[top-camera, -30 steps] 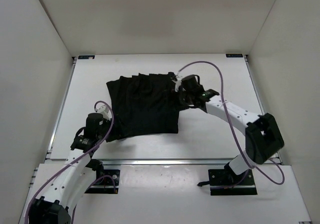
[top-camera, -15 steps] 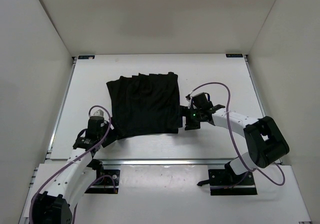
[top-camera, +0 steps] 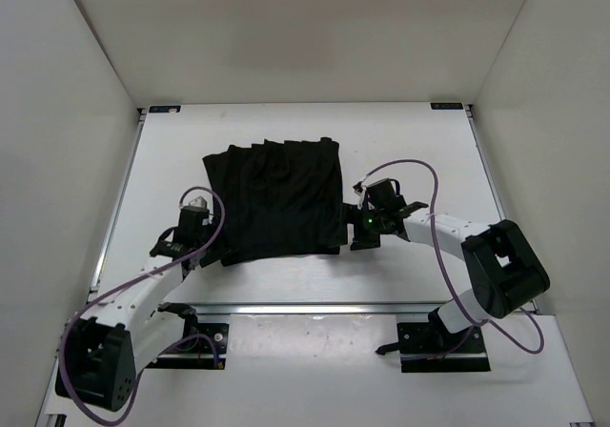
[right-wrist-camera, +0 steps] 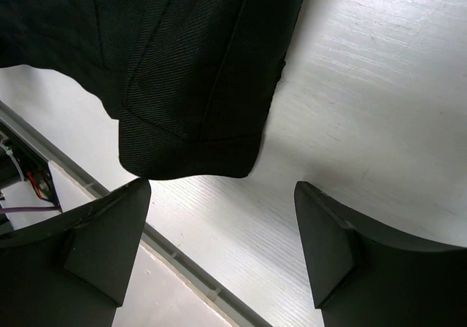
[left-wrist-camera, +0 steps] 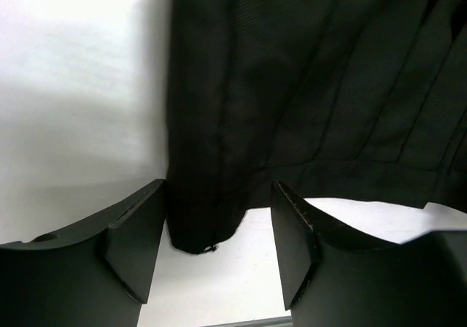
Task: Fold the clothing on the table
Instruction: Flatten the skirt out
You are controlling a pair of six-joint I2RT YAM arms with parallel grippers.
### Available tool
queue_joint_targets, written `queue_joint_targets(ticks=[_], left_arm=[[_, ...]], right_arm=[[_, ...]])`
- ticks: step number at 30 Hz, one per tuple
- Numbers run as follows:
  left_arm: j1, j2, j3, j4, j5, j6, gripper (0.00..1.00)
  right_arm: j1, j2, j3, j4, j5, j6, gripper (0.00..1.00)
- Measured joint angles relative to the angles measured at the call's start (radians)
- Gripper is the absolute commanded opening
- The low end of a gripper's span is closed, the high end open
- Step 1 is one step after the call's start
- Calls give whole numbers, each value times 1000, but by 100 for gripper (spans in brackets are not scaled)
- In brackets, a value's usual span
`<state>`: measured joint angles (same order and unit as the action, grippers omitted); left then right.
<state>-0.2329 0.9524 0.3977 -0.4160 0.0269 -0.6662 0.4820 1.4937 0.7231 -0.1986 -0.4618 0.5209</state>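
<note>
You'll see the clothing [top-camera: 276,198] lying flat near the middle of the white counter [top-camera: 419,141], its pleats showing along the far edge. Your left gripper [left-wrist-camera: 219,188] sits low at the near-left corner, fingers apart, with that corner between them but not pinched. Your right gripper [right-wrist-camera: 222,187] is at the near-right corner, fingers spread wide and holding nothing.

White table [top-camera: 419,141] with black clothing [top-camera: 276,203] spread on it

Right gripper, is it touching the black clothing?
Cannot tell. Right wrist view: the clothing corner lies past the right gripper, fingers open, nearly meeting one fingertip; neither gap nor contact is plain.
</note>
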Motion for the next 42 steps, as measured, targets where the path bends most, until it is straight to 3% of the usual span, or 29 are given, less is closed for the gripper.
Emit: queue_joint_targets(ticks=[3, 5, 6, 7, 14, 19, 22, 24, 28, 32, 39, 42], left_arm=[[-35, 72, 53, 8, -5, 37, 62], [-60, 122, 87, 10, -5, 60, 27], [-71, 147, 103, 11, -4, 68, 3], [-83, 174, 121, 13, 0, 84, 0], [-115, 257, 298, -38, 49, 163, 0], [-98, 336, 705, -104, 143, 161, 0], [-83, 346, 896, -40, 181, 135, 0], [-38, 277, 863, 30, 234, 98, 0], [65, 132, 628, 98, 272, 31, 0], [64, 145, 444, 102, 278, -10, 0], [79, 125, 385, 76, 250, -11, 0], [92, 85, 378, 81, 232, -9, 0]], right_arm=[[-1, 9, -3, 4, 0, -1, 78], [-8, 8, -15, 23, -16, 0, 78], [-14, 8, -22, 34, -29, 1, 78], [-22, 8, -30, 50, -41, 3, 78], [-116, -52, -164, 203, -174, 51, 79], [-200, -82, -282, 364, -298, 137, 80], [-197, -69, -312, 452, -342, 193, 80], [-181, -45, -317, 511, -358, 233, 80], [-131, 53, -307, 658, -375, 334, 79], [-61, 193, -267, 820, -402, 459, 79], [106, 352, -89, 870, -320, 539, 71], [168, 399, 2, 823, -237, 556, 58]])
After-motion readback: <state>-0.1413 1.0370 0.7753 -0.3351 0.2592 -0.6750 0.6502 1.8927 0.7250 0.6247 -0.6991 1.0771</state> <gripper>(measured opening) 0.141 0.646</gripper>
